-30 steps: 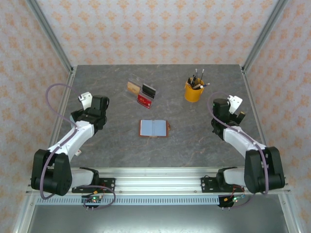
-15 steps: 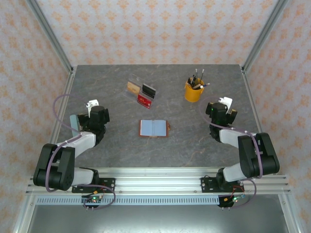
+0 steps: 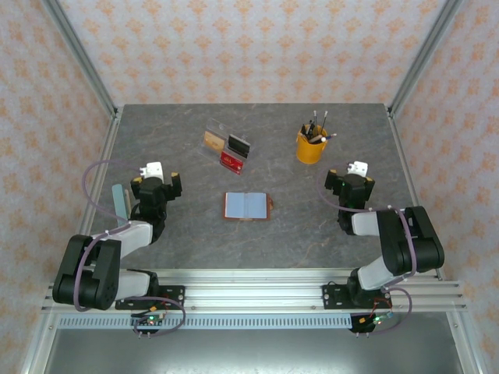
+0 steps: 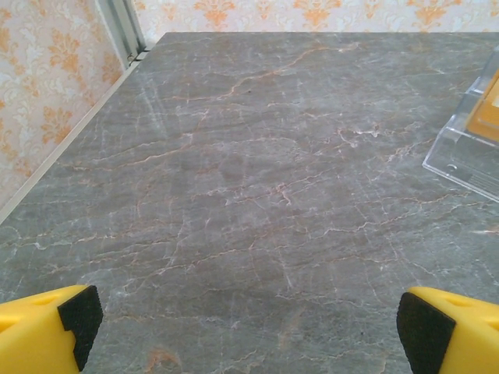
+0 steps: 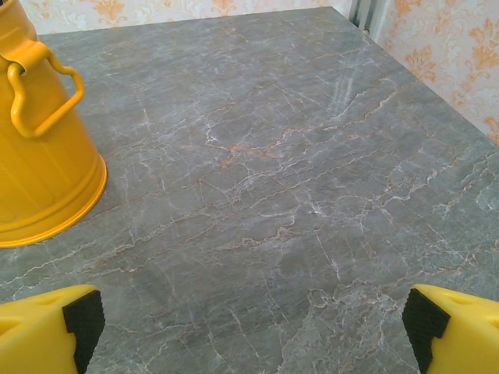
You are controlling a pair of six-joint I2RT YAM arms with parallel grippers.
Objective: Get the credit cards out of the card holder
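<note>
The card holder (image 3: 247, 206) lies open and flat at the middle of the table, its pale blue-grey pockets facing up and a reddish-brown edge along its right side. At this size I cannot tell whether credit cards sit in its pockets. My left gripper (image 3: 157, 181) hovers well to its left, open, with bare table between the yellow fingers (image 4: 47, 327). On the other side my right gripper (image 3: 348, 181) is open too, nothing between its fingertips (image 5: 47, 327). Both grippers point away from the bases, apart from the card holder.
A clear acrylic stand (image 3: 228, 149) behind the card holder holds a tan, a black and a red card; its corner (image 4: 468, 148) lies ahead-right of the left gripper. A yellow cup of pens (image 3: 310, 145) stands ahead-left of the right gripper (image 5: 39, 156).
Both arms have come down a little, bringing the grippers slightly inward toward the middle of the table. The grippers stayed open. The card holder has not moved.
</note>
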